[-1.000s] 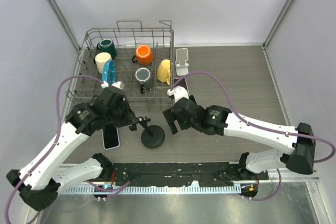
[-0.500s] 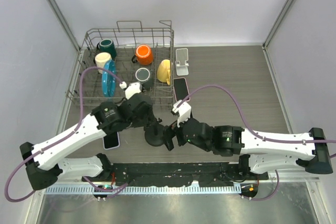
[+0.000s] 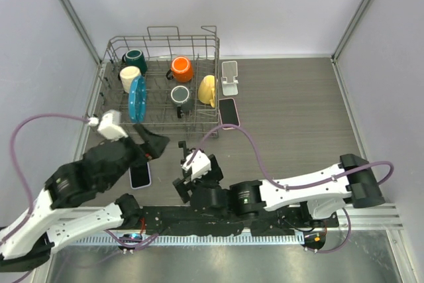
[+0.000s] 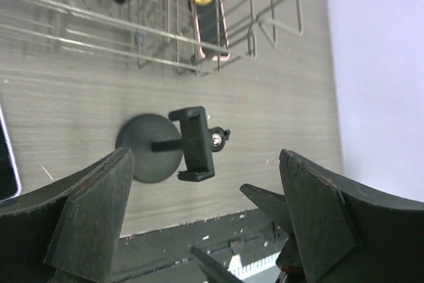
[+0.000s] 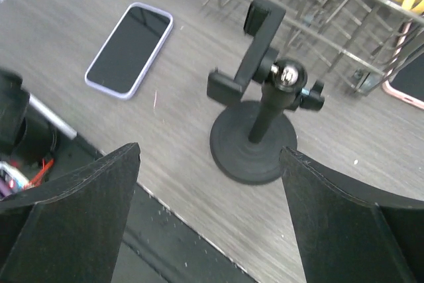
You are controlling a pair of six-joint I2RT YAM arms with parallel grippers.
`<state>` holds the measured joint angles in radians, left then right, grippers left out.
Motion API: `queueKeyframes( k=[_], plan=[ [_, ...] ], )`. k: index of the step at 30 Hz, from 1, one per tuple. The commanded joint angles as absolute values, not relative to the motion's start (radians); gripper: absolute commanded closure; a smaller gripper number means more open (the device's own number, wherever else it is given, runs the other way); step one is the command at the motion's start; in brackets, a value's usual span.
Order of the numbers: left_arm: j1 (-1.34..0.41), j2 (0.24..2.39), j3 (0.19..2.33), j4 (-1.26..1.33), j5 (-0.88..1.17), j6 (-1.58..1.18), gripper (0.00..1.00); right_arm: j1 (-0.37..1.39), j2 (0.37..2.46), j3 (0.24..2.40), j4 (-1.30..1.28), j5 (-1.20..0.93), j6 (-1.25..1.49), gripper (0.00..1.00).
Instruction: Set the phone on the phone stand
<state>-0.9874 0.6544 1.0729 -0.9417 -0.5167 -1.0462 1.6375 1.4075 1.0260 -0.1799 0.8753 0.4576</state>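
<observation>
The black phone stand [image 5: 260, 138], a round base with a ball joint and an empty clamp [image 4: 195, 144], stands on the table in front of the rack. A phone in a lavender case [image 5: 130, 47] lies flat and face up to its left [image 3: 140, 174]. A second phone, in a pink case [image 3: 228, 111], lies by the rack's right corner. My left gripper [image 4: 205, 187] is open, raised and well back from the stand. My right gripper [image 5: 209, 160] is open too, over the near table edge, with the stand just ahead of its fingers. In the top view the right wrist hides most of the stand.
A wire dish rack [image 3: 215, 64] at the back holds several mugs and a blue plate [image 3: 137, 96]. A white phone stand [image 3: 229, 77] stands at its right. A black rail [image 3: 278, 220] runs along the table's near edge. Bare table [image 3: 298, 117] lies to the right.
My left gripper has opened, let go of the black stand and drawn back to the left. The right arm has pulled back to the near edge, still open.
</observation>
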Motion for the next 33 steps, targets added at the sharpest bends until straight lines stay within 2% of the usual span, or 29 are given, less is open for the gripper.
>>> queueKeyframes(
  k=[1,7,12,17,23,31,33],
  plan=[
    [-0.991,0.479,1.048,-0.965,-0.704,-1.072,0.07,1.640,1.491,1.181,-0.189,1.094,0.515,0.11],
    [-0.989,0.367,1.008,-1.005,-0.741,-1.081,0.07,1.614,1.569,1.235,-0.172,1.109,0.520,0.20],
    [-0.989,0.376,1.019,-1.023,-0.736,-1.066,0.07,1.551,1.600,1.267,-0.193,0.991,0.538,0.27],
    [-0.991,0.402,1.038,-0.994,-0.729,-1.028,0.06,1.549,1.658,1.339,-0.244,0.989,0.526,0.35],
    [-0.989,0.422,1.016,-1.002,-0.712,-1.015,0.07,1.539,1.692,1.325,-0.302,1.034,0.543,0.53],
    [-0.989,0.440,1.012,-0.965,-0.695,-1.008,0.06,1.536,1.557,1.180,-0.246,1.005,0.419,0.79],
    [-0.989,0.451,1.017,-0.944,-0.658,-0.994,0.06,1.531,1.496,1.123,-0.215,0.977,0.388,0.96]
  ],
)
